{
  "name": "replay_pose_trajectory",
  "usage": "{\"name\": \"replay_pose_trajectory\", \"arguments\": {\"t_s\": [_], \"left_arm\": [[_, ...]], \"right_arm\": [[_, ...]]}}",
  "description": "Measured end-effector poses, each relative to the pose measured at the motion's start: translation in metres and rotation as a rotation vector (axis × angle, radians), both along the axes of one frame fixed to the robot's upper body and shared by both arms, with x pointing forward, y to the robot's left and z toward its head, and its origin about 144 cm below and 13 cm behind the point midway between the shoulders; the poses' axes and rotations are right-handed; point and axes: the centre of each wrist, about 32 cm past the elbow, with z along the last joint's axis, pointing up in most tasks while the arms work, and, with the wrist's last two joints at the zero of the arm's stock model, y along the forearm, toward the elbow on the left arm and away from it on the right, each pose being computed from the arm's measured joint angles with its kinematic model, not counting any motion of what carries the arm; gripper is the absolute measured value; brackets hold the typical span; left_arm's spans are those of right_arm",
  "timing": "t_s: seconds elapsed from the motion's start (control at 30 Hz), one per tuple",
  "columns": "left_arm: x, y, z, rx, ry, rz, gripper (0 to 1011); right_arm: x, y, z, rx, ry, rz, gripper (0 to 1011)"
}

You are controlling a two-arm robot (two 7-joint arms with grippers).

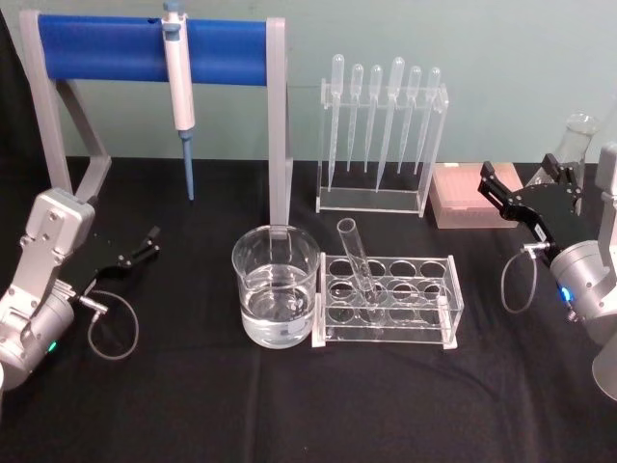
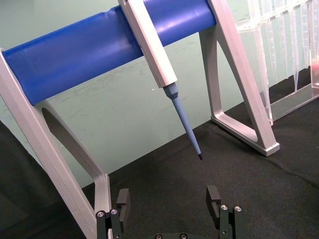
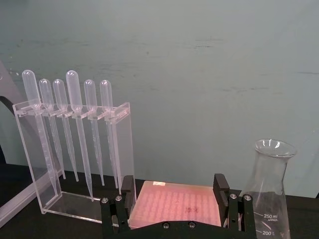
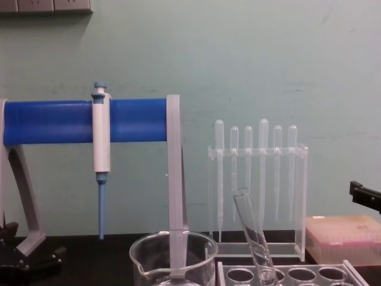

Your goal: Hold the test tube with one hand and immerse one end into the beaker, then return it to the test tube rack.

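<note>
Black tabletop (image 1: 193, 405), flask (image 3: 271, 194) marked 250 ml (approx.), test tube (image 1: 358, 260) tilted in rack (image 1: 424, 307)

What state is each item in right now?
Test tube: in its rack, tilted, not held.
Beaker: upright, part full of clear liquid, left of the rack.
Tube rack: holds one tube, other holes free.
Pipettor: hanging on the blue stand.
Droppers: six, hanging in their clear holder.
Flask: upright.
Left gripper: open, holding nothing.
Right gripper: open, holding nothing.
</note>
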Motion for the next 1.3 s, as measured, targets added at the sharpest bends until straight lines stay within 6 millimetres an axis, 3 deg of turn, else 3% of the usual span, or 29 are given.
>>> {"name": "replay_pose_trajectory", "arguments": {"t_s": [1.3], "left_arm": [[0.0000,0.0000,0.0000,0.000,0.000,0.000,1000]], "right_arm": [[0.0001,0.0005,0.0009,-0.001,0.000,0.003,1003]]}}
